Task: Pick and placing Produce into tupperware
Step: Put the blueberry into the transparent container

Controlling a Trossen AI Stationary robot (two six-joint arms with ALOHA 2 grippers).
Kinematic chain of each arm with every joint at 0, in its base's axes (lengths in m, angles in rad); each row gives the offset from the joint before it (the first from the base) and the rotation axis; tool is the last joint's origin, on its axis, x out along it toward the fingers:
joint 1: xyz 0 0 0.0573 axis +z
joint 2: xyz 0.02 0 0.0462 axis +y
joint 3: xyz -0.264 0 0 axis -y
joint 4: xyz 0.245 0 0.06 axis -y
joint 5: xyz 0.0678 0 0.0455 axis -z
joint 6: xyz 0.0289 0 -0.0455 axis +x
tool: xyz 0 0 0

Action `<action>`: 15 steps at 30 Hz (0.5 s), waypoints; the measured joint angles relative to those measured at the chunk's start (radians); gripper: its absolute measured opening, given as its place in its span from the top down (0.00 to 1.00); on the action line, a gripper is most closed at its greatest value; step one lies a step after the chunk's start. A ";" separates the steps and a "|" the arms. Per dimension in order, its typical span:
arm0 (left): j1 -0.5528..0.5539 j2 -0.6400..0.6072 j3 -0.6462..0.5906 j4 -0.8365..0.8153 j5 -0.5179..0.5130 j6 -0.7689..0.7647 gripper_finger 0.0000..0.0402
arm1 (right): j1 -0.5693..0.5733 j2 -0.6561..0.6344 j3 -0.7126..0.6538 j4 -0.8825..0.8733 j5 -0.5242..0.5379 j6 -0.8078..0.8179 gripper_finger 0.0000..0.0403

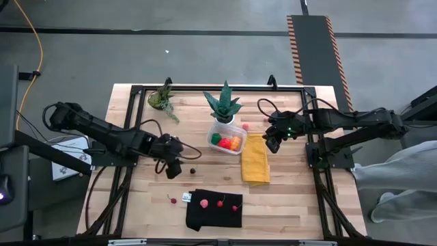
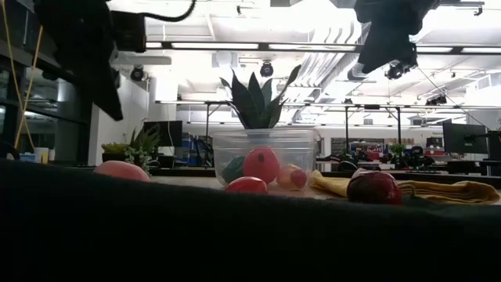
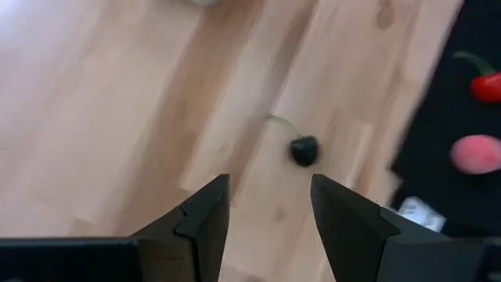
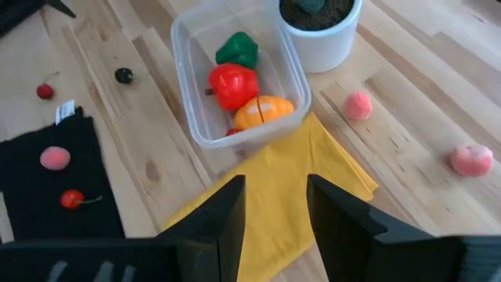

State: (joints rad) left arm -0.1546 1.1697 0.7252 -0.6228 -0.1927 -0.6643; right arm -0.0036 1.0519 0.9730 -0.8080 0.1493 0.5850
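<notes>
From my station I find the left claw (image 1: 175, 169) hanging above the desk (image 1: 130, 123), its fingers apart with nothing between them. A small dark cherry (image 3: 304, 150) lies on the bare wood just beyond those fingers, near the edge of the black cloth (image 1: 214, 210). The right claw (image 1: 273, 143) hangs over the yellow cloth (image 4: 270, 196), fingers likewise apart and empty. The tupperware (image 4: 192, 117) sits at the desk's centre, touching the yellow cloth and just beside the white plant pot (image 4: 325, 39). Inside it I see a green piece (image 4: 237, 48), a red piece (image 4: 232, 84) and an orange piece (image 4: 262, 111). Further produce lies on the black cloth: a pink piece (image 4: 54, 158) and a red cherry (image 4: 72, 199).
</notes>
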 joint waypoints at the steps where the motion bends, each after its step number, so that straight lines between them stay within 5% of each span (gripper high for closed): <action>1: -0.011 -0.016 -0.019 0.022 0.002 -0.025 0.58 | 0.000 -0.006 0.000 -0.004 0.000 -0.001 0.68; 5: -0.067 -0.074 -0.059 0.105 -0.029 -0.099 0.58 | 0.000 -0.030 0.000 -0.020 0.000 0.001 0.68; 12: -0.172 -0.104 -0.095 0.162 -0.312 -0.126 0.58 | -0.003 -0.069 0.000 -0.029 0.012 0.009 0.68; 15: -0.172 -0.091 -0.146 0.229 -0.348 -0.127 0.58 | -0.003 -0.076 0.000 -0.037 0.015 0.009 0.68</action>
State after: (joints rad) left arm -0.3265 1.0788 0.5796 -0.3934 -0.5405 -0.7917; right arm -0.0063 0.9763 0.9730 -0.8453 0.1640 0.5940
